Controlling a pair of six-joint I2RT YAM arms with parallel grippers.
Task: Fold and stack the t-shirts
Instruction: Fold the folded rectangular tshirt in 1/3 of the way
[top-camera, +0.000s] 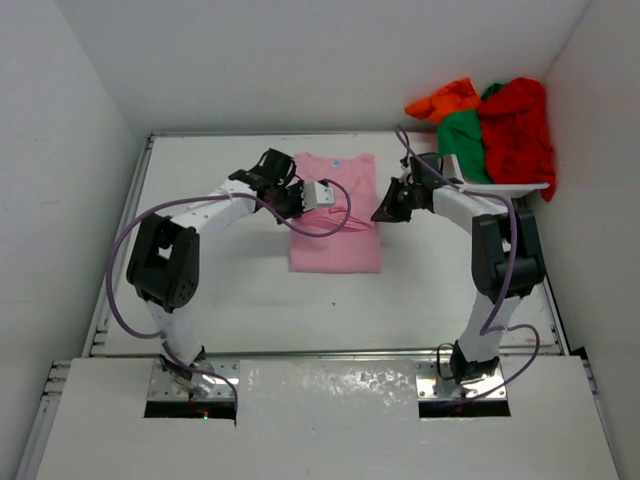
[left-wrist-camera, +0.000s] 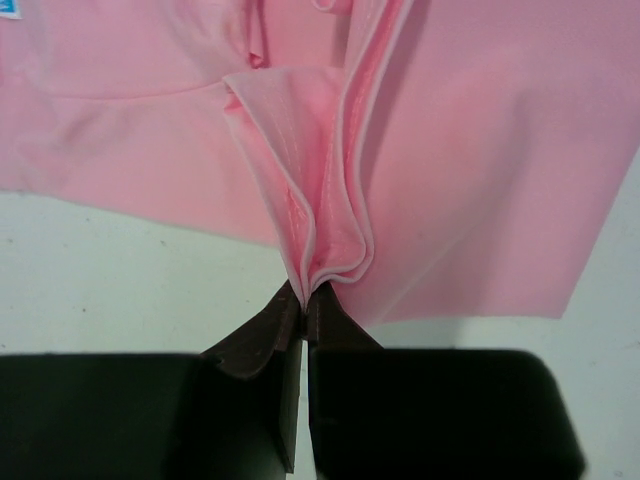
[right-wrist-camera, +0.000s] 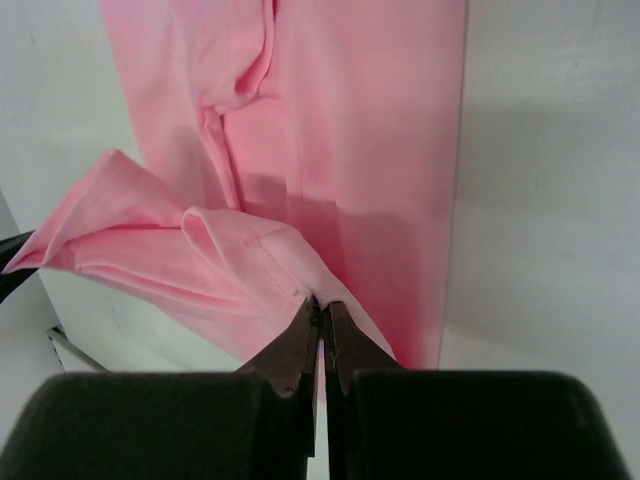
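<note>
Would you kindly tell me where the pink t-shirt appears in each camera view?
Top external: the pink t-shirt lies at the centre of the table.
Left wrist: it fills the upper frame, a fold pinched in the left tool.
Right wrist: it runs down the centre, pinched in the right tool.
Shared landmark: the lifted fold strung between the two tools.

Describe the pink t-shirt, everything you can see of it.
The pink t-shirt is light pink soft cloth with stitched hems, lying on the white table, folded into a narrow rectangle, mostly flat. The left gripper is shut on a bunched fold near its left side; the right gripper is shut on a lifted fold at its right edge. Cloth between them is raised and wrinkled. A small blue tag shows at one edge.
</note>
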